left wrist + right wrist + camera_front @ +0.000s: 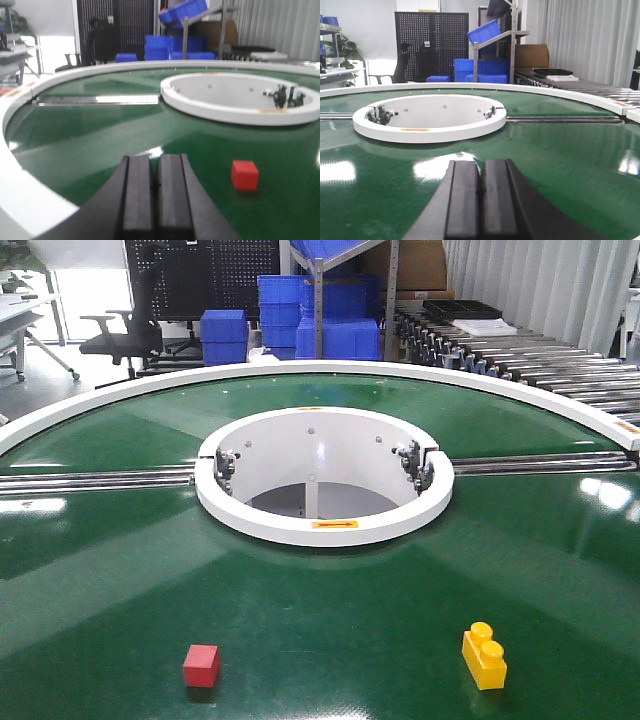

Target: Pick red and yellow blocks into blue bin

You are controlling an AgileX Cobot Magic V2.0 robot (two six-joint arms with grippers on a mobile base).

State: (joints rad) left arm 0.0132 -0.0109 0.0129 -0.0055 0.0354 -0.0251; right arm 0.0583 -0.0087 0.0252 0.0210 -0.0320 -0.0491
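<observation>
while the red cube (201, 664) is sitting on the green table (100, 570) near the front edge, well apart from the yellow brick (484, 656) to its right, i am judging both light, rigid and slick, best pinched across flat opposite sides. my left jaws and right jaws are both resting pressed together, holding nothing.

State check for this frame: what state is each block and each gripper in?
red cube: resting flat on the green belt, not held
yellow brick: on the belt, studs up, not held
left gripper: shut, empty
right gripper: shut, empty
</observation>
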